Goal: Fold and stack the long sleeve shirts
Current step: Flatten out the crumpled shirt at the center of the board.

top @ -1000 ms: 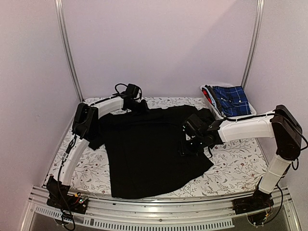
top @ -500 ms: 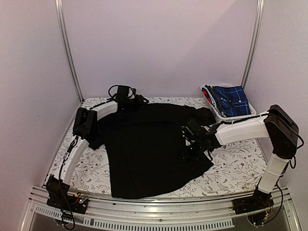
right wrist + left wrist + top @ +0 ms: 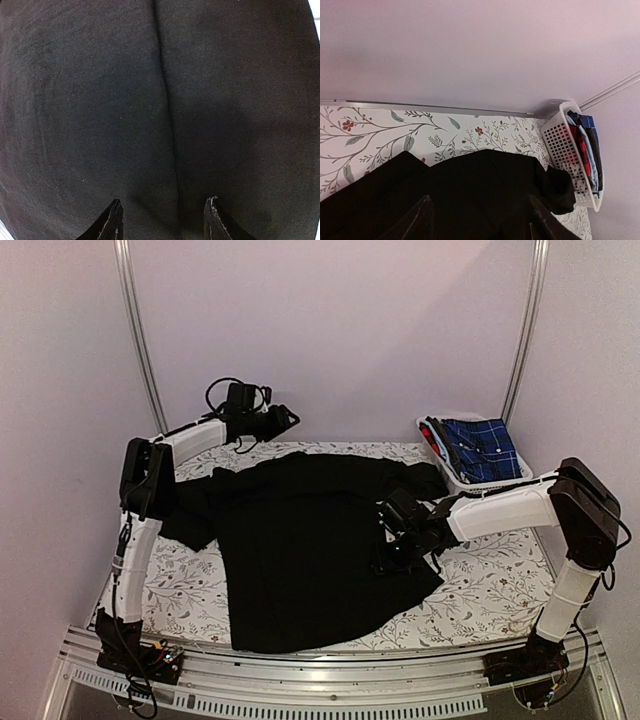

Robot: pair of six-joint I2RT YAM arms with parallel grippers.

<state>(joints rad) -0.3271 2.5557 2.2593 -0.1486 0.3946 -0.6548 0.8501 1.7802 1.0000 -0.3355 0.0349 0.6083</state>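
Just left of centre we see the left gripper [image 3: 283,418] raised above the table's back edge, clear of the cloth. In its wrist view its two dark fingers [image 3: 424,220] stand wide apart with nothing between them.

Below and to the right of it, the black shirt [image 3: 305,550] lies spread across the middle of the floral table cover [image 3: 495,570]. One sleeve trails off to the left, and the far-right corner is bunched beside the basket.

The right gripper [image 3: 386,554] is low over the shirt's right side. Its fingers [image 3: 112,222] are parted, with a crease of the dark cloth running between them. We cannot say for certain whether the tips touch the fabric, and they grip nothing that we can see.

At the far right, the white slotted basket [image 3: 437,454] sits at the back corner with a blue plaid cloth [image 3: 485,446] on top of its contents.
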